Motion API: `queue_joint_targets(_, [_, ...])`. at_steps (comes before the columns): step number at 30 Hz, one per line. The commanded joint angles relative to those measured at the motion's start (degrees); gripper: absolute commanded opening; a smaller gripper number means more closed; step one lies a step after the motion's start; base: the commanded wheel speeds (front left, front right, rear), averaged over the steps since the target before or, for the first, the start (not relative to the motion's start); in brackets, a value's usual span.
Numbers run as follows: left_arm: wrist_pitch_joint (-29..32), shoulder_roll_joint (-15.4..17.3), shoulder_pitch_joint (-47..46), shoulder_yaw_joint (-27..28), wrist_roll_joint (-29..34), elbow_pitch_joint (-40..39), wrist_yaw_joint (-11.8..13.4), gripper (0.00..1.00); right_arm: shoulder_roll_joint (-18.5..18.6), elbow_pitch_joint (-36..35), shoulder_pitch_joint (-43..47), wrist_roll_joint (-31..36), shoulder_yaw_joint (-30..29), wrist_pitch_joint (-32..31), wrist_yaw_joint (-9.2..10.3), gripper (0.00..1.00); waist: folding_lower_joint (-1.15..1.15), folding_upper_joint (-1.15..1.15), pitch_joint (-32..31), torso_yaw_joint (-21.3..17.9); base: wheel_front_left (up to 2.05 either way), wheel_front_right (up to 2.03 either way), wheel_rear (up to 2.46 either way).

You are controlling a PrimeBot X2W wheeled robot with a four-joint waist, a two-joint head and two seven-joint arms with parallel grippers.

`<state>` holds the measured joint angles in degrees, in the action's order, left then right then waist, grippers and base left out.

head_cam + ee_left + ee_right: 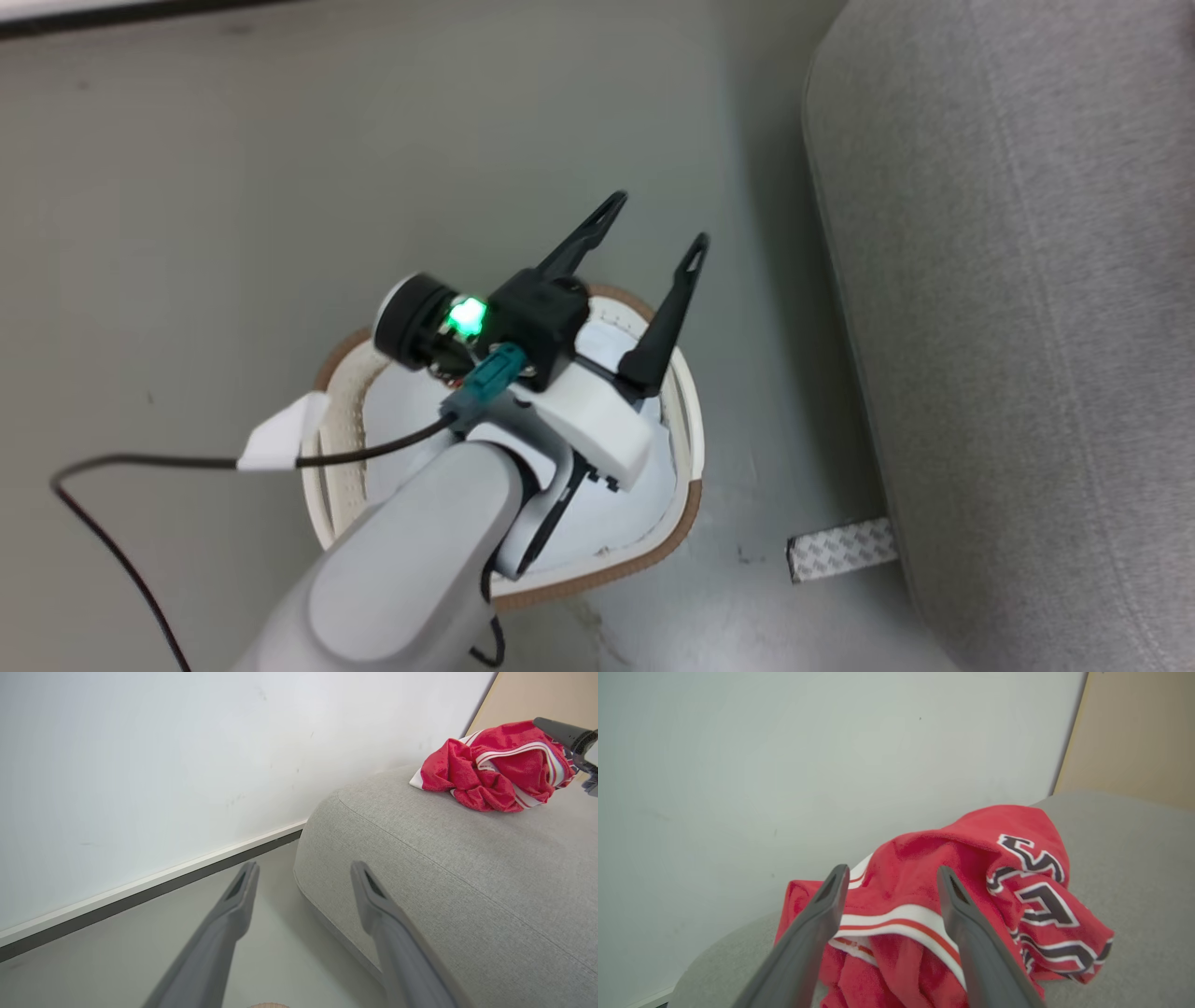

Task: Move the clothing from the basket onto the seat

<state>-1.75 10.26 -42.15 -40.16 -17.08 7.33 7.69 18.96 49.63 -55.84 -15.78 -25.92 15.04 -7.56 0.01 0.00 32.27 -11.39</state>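
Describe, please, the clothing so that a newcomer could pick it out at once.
Find the large light grey seat by the white wall. On its top lies crumpled clothing. It alone is bright red, with white stripe trim and dark white-edged lettering.

Light diffuse, even and bright in all views; no hard shadows.

Head view: sharp overall. Soft shadow band on floor [280, 187] along sofa [1008, 280] edge. Green indicator light [467, 317] blown out, glowing. Pale lining [644, 509] in basket [691, 504] near overexposed.

Left wrist view: left end effector [303, 865] fingers blurred, widening toward bottom edge. Wall [163, 765] washed pale. Sofa weave crisp.

Right wrist view: right end effector [892, 869] fingers soft-edged. Red garment [971, 868] saturated, lettering in focus. Wall flat, slightly grey-green.
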Motion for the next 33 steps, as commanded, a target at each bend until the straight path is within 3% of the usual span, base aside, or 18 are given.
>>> queue_joint_targets(1, [-1.52,0.6,1.78,0.81,-1.03,0.48,0.65,1.0,0.47,-3.39,2.65,-0.61,2.25,0.2,0.15,1.0,-0.01,0.0,-3.62,-0.15,0.0,0.0,0.0])
queue_joint_targets(14, [-11.34,2.73,12.74,7.99,-6.5,4.97,4.99,1.0,-1.65,-20.67,18.87,-3.47,16.0,0.08,0.15,1.0,-0.01,0.0,-20.41,4.34,0.0,0.0,0.0])
queue_joint_targets(25, [-13.41,4.14,24.31,14.96,-8.75,9.54,7.45,1.0,-6.7,-23.27,32.24,-0.87,20.8,0.06,0.14,1.0,-0.01,0.0,-30.88,8.65,0.0,0.0,0.0])
queue_joint_targets(33, [-13.38,2.96,31.1,20.69,-6.94,8.98,6.46,1.0,-10.69,-23.48,40.38,0.59,22.42,0.07,0.15,1.0,-0.01,0.0,-33.18,10.78,0.0,0.0,0.0])
